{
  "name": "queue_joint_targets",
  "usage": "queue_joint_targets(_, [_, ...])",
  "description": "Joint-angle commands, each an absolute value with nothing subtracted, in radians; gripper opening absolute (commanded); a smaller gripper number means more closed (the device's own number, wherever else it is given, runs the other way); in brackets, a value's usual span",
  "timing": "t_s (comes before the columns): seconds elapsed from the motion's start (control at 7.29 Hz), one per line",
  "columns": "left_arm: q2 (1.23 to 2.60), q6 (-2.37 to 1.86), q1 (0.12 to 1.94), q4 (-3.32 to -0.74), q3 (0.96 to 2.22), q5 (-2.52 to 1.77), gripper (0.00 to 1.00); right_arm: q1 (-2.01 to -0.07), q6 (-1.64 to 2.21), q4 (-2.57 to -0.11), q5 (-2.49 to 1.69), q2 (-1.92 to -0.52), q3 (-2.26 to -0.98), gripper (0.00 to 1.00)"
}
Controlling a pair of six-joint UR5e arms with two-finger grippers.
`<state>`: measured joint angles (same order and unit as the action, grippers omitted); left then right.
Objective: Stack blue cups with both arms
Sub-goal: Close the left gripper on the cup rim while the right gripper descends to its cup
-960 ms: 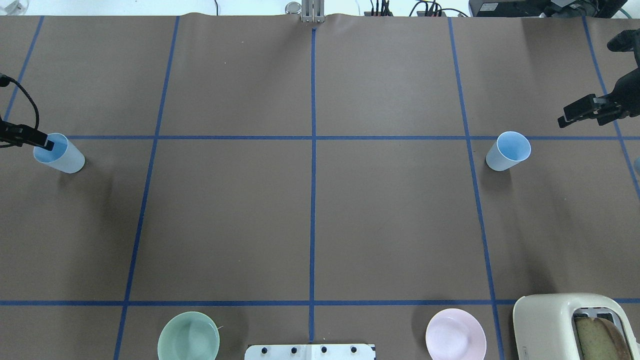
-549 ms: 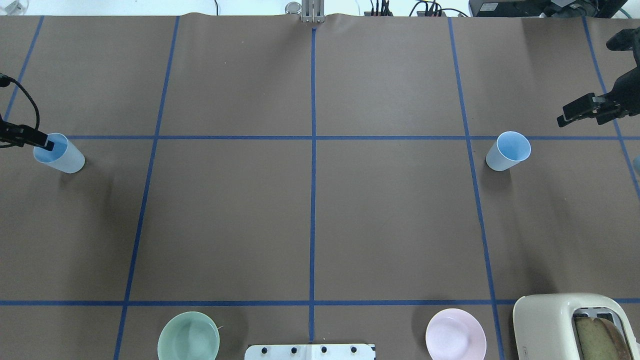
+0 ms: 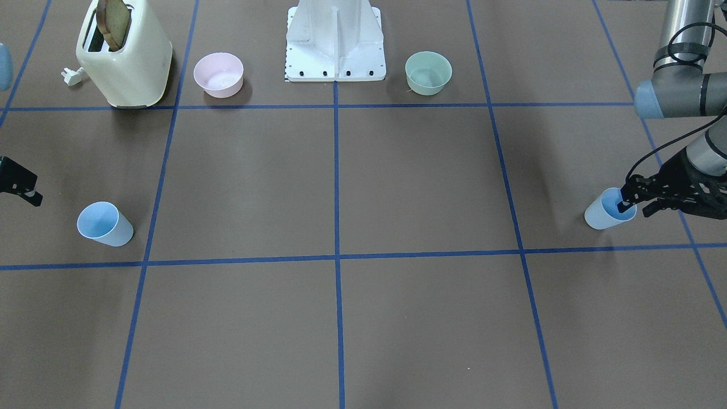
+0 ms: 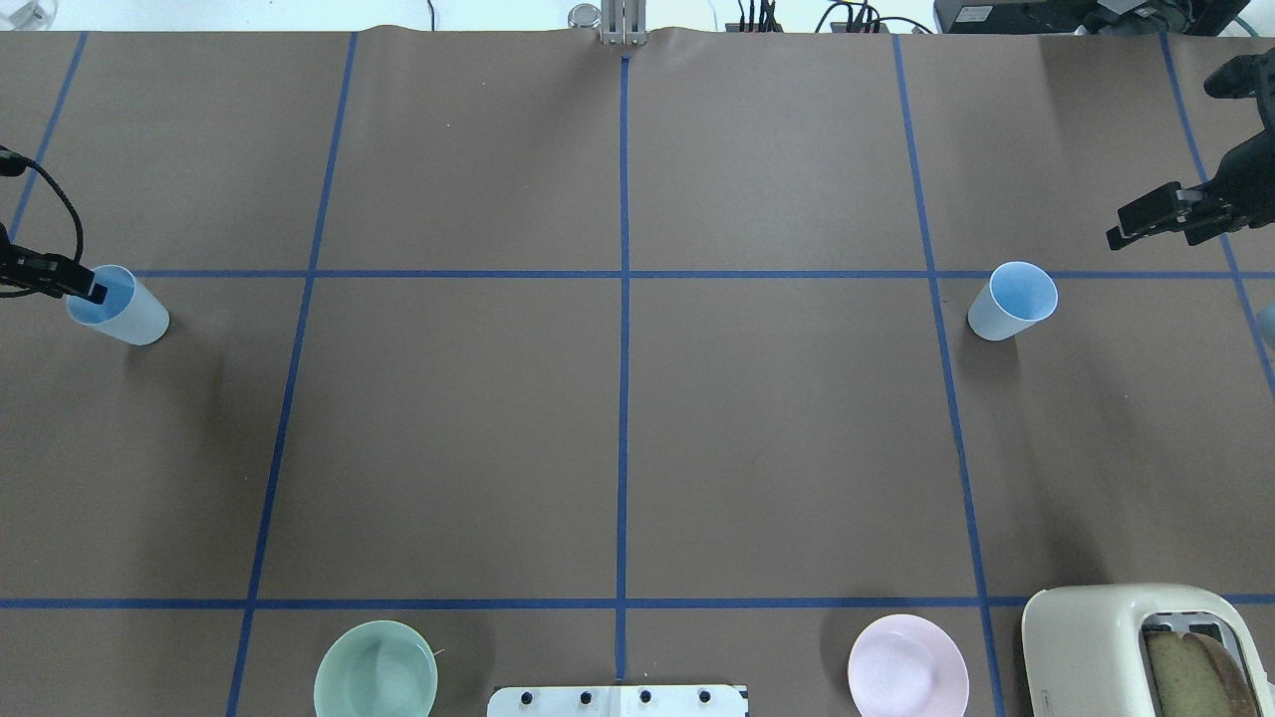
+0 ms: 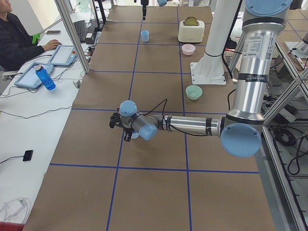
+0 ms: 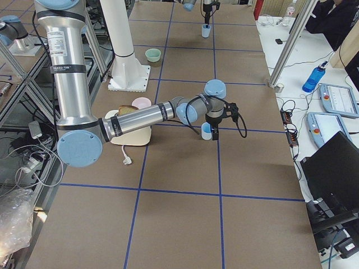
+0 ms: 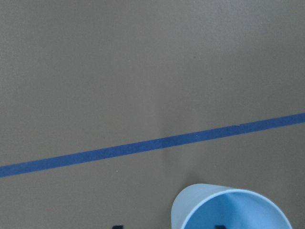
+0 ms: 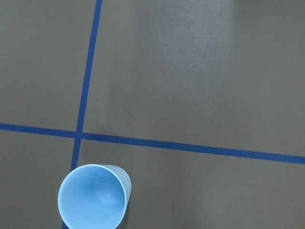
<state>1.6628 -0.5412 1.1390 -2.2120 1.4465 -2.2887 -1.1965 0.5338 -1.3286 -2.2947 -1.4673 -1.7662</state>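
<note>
The left cup (image 4: pixel 125 311) stood at the left edge with the left gripper (image 3: pixel 636 205) open across its rim, one finger in and one out, gripping nothing, the right cup (image 4: pixel 1012 300) stood near the right gripper (image 4: pixel 1118 235), which was open, and the green bowl (image 4: pixel 376 669), pink bowl (image 4: pixel 907 665) and toaster (image 4: pixel 1096 637) sat well apart.

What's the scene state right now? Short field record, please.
left cup: upright, robot's left side, unstacked
right cup: upright, robot's right side, untouched
left end effector: open, one finger inside left cup, the other outside its wall
right end effector: clear of right cup; open
other: green bowl, pink bowl, toaster holding bread
</note>
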Motion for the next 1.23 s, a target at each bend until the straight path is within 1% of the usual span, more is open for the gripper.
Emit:
queue_joint_targets(0.0, [1.664, -0.54, 1.137, -2.212, 1.447, -2.289, 0.25, -1.197, 0.534, -1.33, -2.295, -1.465, -1.764, 1.0])
queue_joint_targets(0.14, [1.664, -0.54, 1.137, -2.212, 1.447, -2.29, 0.0, -1.197, 0.534, -1.33, -2.296, -1.463, -1.764, 1.0])
queue_joint_targets(0.41, [1.667, -0.541, 1.135, -2.21, 1.457, -2.299, 0.0, -1.197, 0.534, -1.328, -2.295, -1.463, -1.763, 1.0])
queue_joint_targets(0.55, [1.67, -0.549, 1.135, -2.194, 1.486, -2.304, 0.0, -1.197, 0.534, -1.328, -2.293, -1.463, -1.766, 1.0])
queue_joint_targets(0.69, [1.696, -0.554, 1.135, -2.118, 1.532, -2.342, 0.0, -1.192, 0.534, -1.327, -2.28, -1.466, -1.767, 1.0])
queue_joint_targets(0.82, [1.748, -0.564, 1.135, -1.959, 1.616, -2.344, 0.0, -1.166, 0.534, -1.328, -2.26, -1.468, -1.763, 1.0])
queue_joint_targets(0.96, [1.835, -0.634, 1.128, -1.816, 1.676, -2.345, 0.0, -1.143, 0.535, -1.321, -2.234, -1.468, -1.732, 1.0])
queue_joint_targets(1.1, [1.905, -0.719, 1.076, -1.757, 1.696, -2.338, 0.0, -1.117, 0.535, -1.318, -2.224, -1.463, -1.712, 1.0])
